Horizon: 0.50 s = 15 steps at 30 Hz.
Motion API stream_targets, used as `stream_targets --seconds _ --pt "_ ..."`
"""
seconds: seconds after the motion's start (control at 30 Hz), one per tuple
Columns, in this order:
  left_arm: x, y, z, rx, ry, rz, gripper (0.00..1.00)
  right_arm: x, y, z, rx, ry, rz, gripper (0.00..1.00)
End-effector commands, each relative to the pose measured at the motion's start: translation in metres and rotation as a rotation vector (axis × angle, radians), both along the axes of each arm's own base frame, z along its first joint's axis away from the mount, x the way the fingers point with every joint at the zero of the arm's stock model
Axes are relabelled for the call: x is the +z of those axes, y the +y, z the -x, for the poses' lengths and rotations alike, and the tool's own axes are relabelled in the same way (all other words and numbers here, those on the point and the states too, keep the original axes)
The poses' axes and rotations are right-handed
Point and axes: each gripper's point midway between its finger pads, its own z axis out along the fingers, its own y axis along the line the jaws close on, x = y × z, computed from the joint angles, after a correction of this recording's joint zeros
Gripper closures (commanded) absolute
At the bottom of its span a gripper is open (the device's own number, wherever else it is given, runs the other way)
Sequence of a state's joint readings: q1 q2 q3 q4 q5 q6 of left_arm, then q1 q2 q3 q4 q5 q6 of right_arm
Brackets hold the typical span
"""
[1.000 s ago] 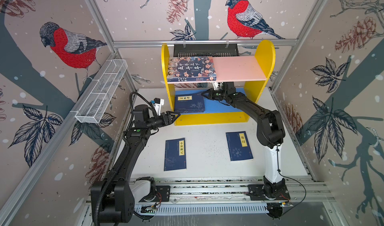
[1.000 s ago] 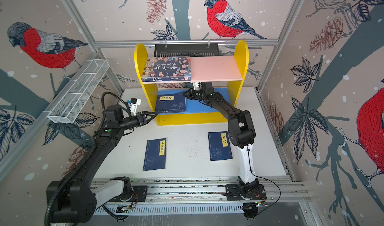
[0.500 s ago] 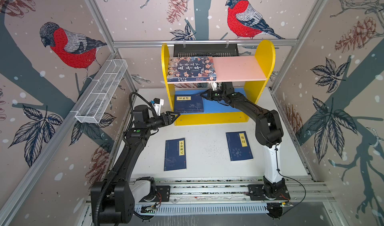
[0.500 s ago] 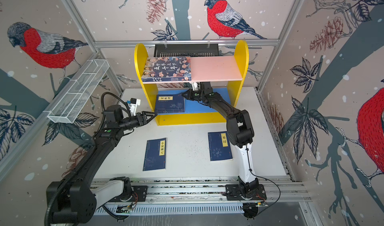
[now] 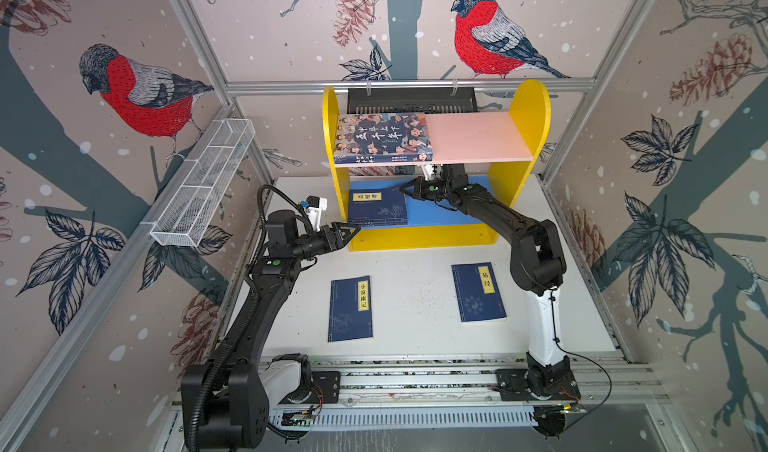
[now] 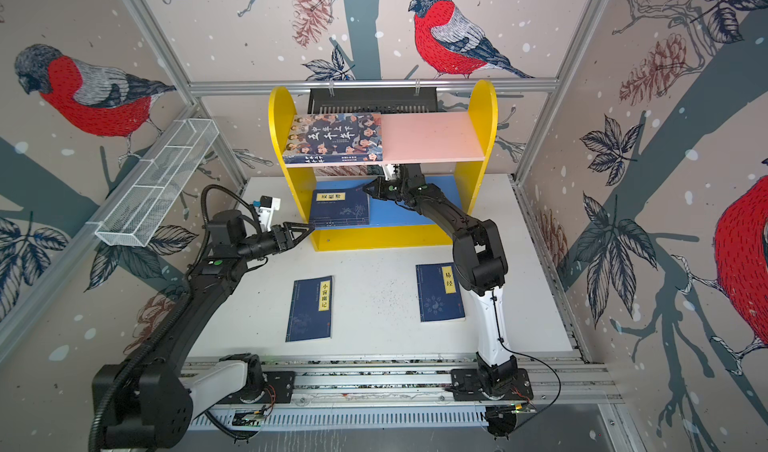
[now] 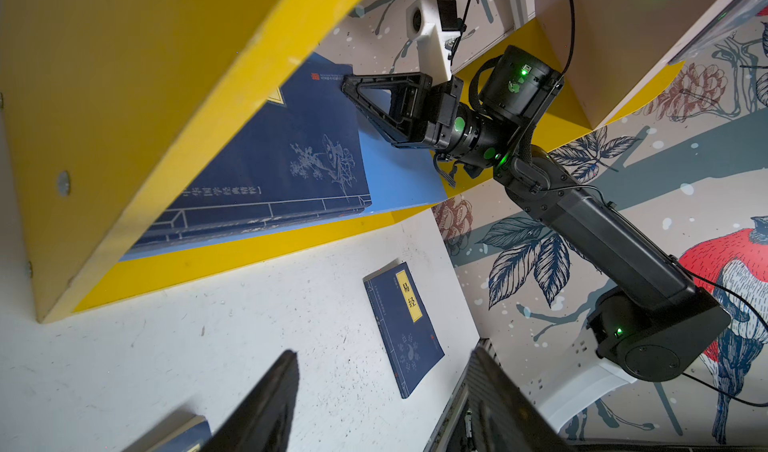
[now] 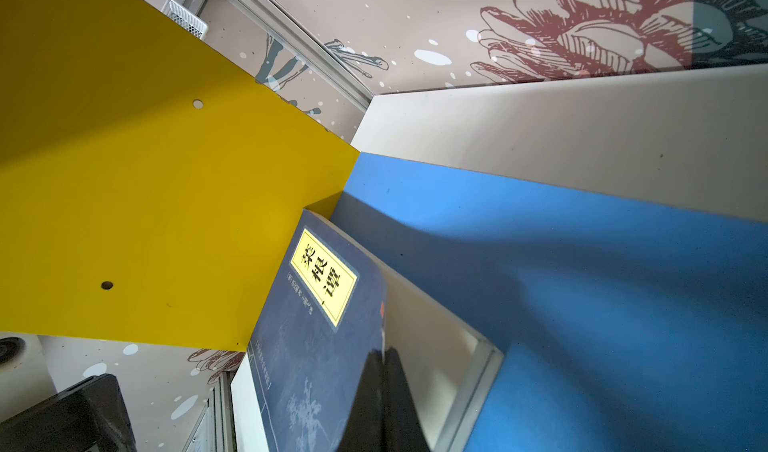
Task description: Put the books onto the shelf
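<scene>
Leftward along the blue board the right gripper has slid over the last second, and its tip now meets the far right corner of the shelved navy book. On the left wall hangs a white wire basket. Next, the left gripper hovers just beside the near left corner of the shelf, its fingers about half parted with nothing between them. The large picture-cover book lies flat on the left half of the pink board. Below it, the shelved navy book lies flat on the left half of the blue board, against the yellow side panel. A black slotted tray sits behind the shelf at the far wall. The right gripper reaches in under the pink board, its fingers pressed together with nothing clamped between them. Two more navy books lie flat on the table, nearer than the shelf and well apart: the left table book left of centre, and the right table book beside the right arm.
</scene>
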State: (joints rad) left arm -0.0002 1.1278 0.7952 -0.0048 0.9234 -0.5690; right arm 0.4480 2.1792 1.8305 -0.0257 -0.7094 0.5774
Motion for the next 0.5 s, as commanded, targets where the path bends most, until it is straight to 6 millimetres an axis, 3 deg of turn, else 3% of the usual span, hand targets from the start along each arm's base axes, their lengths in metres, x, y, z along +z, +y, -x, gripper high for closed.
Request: stream_targets --seconds 0.0,0.13,0.33,0.47 --pt "0.008 -0.001 0.0 -0.018 -0.043 0.006 0.35 0.005 0.004 0.003 0.023 -0.014 -0.012 0.94" --pt "0.007 -0.001 0.0 -0.016 -0.04 0.007 0.35 0.004 0.004 0.004 0.026 -0.009 -0.011 0.92" --pt "0.007 -0.001 0.0 -0.017 -0.042 0.006 0.35 0.006 -0.001 0.002 0.0 -0.015 -0.001 0.66" --pt "0.008 -0.001 0.0 -0.015 -0.045 0.005 0.35 0.008 -0.009 0.0 -0.041 -0.018 0.008 0.57"
